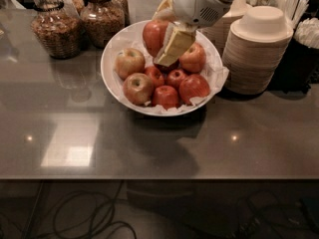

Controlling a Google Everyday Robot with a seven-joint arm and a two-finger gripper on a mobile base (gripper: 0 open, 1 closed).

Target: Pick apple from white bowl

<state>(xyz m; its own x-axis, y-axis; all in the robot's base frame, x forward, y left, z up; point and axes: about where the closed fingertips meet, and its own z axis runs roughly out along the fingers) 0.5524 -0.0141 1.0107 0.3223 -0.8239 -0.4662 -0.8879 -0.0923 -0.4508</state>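
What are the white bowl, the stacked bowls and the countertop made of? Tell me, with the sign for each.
White bowl: likely glazed ceramic, glossy rim. Its lining: crumpled white paper. Stacked bowls: probably matte beige paper or fibre, thin nested rims. Countertop: polished grey stone or laminate, mirrors lights. The gripper, above the bowl's back, has its jaws closed on the apple.

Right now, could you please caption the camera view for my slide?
The claw holds a red apple just above the white bowl on the counter.
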